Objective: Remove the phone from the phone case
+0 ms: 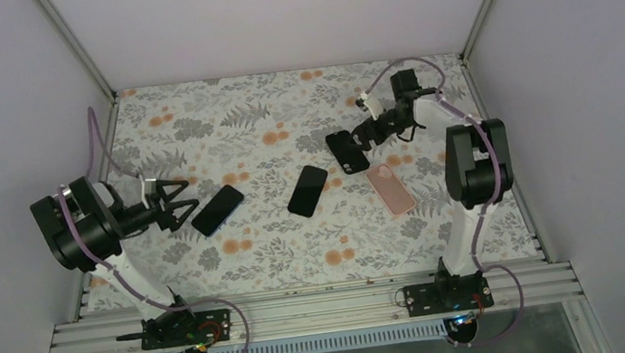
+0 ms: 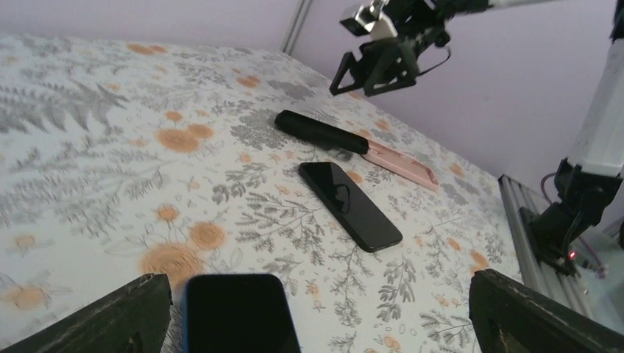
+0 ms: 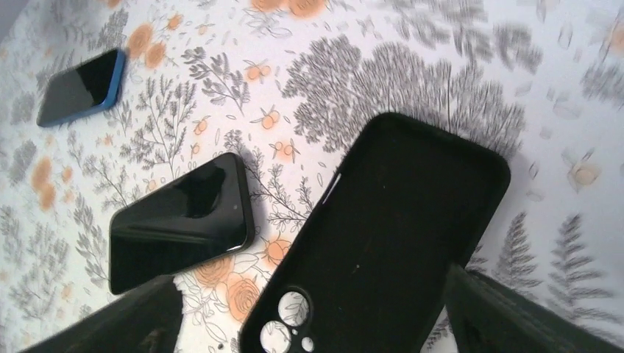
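A phone in a blue case [image 1: 217, 210] lies screen up on the left of the table. My left gripper [image 1: 188, 203] is open just left of it; in the left wrist view the phone [image 2: 239, 312] lies between the open fingers [image 2: 110, 316], nearer the left one, untouched. A bare black phone [image 1: 308, 190] lies at the middle. An empty black case [image 1: 347, 151] lies right of it, under my open right gripper [image 1: 357, 140]. In the right wrist view the black case [image 3: 383, 235] shows cloth through its camera holes.
An empty pink case [image 1: 391, 189] lies right of the bare phone, near the right arm's upright link [image 1: 472, 165]. The floral cloth [image 1: 282, 253] covers the table, with walls at the back and sides. The bare phone also shows in both wrist views [image 2: 349, 204] [image 3: 180, 220].
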Robot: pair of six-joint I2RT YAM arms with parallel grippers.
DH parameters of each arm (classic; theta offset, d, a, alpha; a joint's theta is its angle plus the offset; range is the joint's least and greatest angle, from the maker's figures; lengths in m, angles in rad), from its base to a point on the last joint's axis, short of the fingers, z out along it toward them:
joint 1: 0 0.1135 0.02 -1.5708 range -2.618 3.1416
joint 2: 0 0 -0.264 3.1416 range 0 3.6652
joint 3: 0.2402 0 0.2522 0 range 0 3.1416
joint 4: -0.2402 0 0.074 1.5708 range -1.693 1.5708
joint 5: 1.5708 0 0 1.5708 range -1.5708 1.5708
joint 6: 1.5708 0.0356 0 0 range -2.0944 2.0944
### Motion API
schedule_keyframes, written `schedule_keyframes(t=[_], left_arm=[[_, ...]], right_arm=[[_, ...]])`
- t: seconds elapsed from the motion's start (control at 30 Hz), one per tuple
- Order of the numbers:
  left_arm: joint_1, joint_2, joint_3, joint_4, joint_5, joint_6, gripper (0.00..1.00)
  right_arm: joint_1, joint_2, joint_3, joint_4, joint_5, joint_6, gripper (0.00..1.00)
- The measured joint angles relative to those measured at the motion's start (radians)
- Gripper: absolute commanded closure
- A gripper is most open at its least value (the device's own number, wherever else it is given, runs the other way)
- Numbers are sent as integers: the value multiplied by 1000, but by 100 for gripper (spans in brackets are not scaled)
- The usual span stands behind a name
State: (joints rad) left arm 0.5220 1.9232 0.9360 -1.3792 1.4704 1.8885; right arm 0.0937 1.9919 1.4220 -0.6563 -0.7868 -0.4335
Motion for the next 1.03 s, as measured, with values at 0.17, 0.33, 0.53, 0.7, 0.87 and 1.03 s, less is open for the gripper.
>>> schedule_keyframes(t=[0.17,0.33,0.53,0.7,0.87,1.03], left_arm=[[-60,-178,93,205,-66,-277,0],[-251,-539,72,752,-327,-878,0],[-409,-519,325,1016,-711,-1296,0],[-463,-592,146,1228,-1035,-1423,0],[-480,-711,-106,1414,-1259,-1432,0],[-478,-701,-82,1458,-1335,-1436,0]], right_arm=[[33,-159,-25,11,76,-97,0],[63,-333,0,26,169,-162,0],[69,-481,19,172,442,-167,0],[61,-557,-94,342,698,-139,0],[41,-674,-319,457,784,-83,0],[35,-758,-468,534,784,-27,0]])
